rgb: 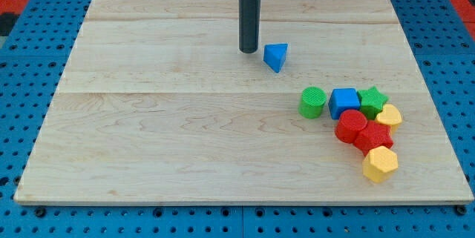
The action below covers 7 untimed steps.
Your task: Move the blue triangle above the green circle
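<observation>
Just right of the frame's upper middle, the blue triangle (275,56) sits on the pale wooden counter (163,134), and my tip (248,50) stands close beside it on its left, a sliver of bare wood between the two, as far as can be judged. No fingers exist on this arm, only the straight dark rod, so there is nothing spread or pinched to report.

What matters is how the triangle lies from the tip: directly to the right, at nearly the same level in the frame. The green circle (312,102) lies lower and further right, at the left edge of a cluster with a blue square (344,102), a green star (372,99), two red blocks (361,131) and two yellow ones (381,163).

By my reckoning the triangle is already higher in the frame than the circle but offset to its left, so a push toward the right would line it up over the circle. From where the tip stands, that shove looks well set up.
</observation>
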Each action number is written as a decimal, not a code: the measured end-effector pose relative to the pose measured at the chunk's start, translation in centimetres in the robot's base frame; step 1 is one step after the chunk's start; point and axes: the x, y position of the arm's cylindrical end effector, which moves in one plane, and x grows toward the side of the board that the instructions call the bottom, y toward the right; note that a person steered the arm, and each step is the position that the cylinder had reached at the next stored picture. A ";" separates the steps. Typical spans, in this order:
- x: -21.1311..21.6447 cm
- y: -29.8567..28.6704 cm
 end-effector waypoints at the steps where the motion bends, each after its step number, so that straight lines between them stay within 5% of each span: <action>1: 1.5 4.5; 4: 6.6 11.8; 6: 3.1 3.3; 7: 5.9 4.7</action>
